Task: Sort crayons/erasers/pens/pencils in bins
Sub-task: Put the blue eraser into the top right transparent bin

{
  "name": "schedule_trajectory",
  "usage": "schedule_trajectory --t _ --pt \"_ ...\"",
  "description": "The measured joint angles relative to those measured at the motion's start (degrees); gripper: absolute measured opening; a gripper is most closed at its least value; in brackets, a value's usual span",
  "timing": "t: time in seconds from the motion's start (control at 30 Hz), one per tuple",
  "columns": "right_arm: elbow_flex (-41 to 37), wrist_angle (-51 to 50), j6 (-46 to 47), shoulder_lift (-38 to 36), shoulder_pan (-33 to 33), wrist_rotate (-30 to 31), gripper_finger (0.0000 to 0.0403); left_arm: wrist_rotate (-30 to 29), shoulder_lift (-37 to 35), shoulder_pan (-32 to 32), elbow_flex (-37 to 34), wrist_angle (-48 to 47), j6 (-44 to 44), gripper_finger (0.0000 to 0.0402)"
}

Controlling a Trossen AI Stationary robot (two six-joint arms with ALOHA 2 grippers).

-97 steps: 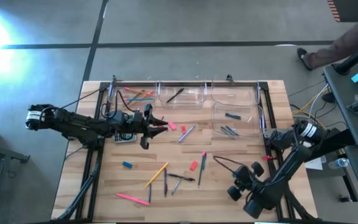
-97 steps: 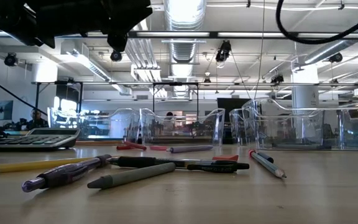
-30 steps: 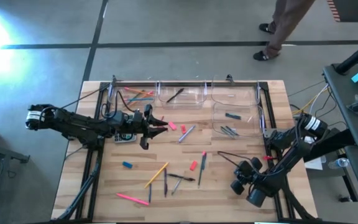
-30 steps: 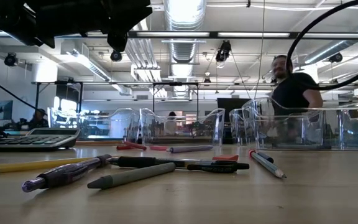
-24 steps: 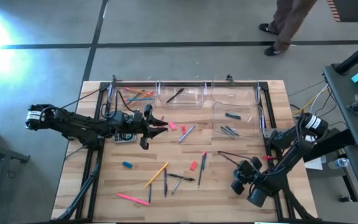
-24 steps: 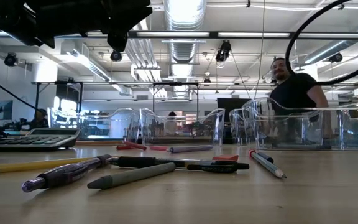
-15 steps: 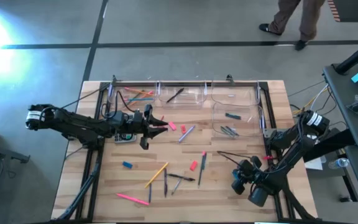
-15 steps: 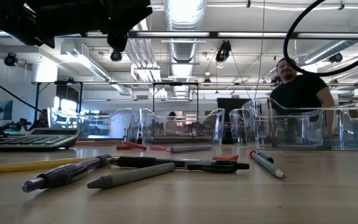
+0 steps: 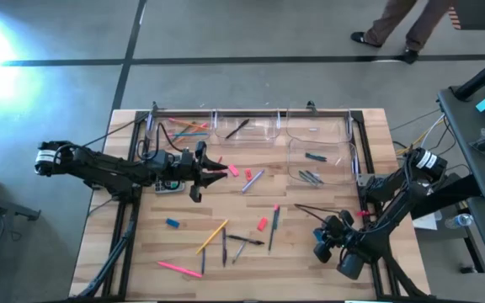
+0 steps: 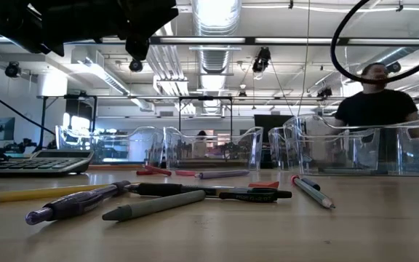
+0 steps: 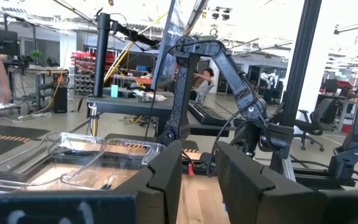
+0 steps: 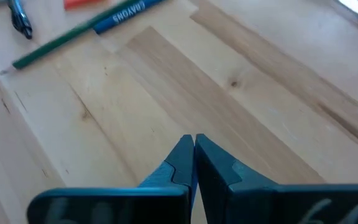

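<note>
Right claw, clenched and empty, over bare table near its front right; beyond it a blue-wrapped stick printed "CRAYONS" lies on the table beside a green pencil, both slanting alike; left claw, over the table's left half, grasps a red piece, tip pointing toward the table's right side.

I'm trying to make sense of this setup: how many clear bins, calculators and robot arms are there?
Clear bins: 4
Calculator: 1
Robot arms: 2, the left arm and the right arm
Total: 7
</note>
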Motion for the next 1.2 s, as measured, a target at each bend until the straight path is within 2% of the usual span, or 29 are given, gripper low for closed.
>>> schedule_trajectory --t 0.37,0.83,1.0,1.2 --pt "1.35 -0.03 -3.14 -3.01 0.0 6.02 0.0008 0.0 0.0 0.0 0.0 0.01 0.01 0.0083" --pt "1.76 -2.09 -14.49 -15.58 -0.73 21.82 0.0008 0.0 0.02 0.0 0.0 0.05 0.04 0.0083" --pt "1.58 -2.64 -19.8 -20.07 -3.91 24.13 0.0008 0.0 0.02 0.0 0.0 0.1 0.04 0.0083" --pt "1.36 -2.56 -26.74 -23.8 -9.5 23.92 0.0008 0.0 0.02 0.0 0.0 0.12 0.04 0.0083"
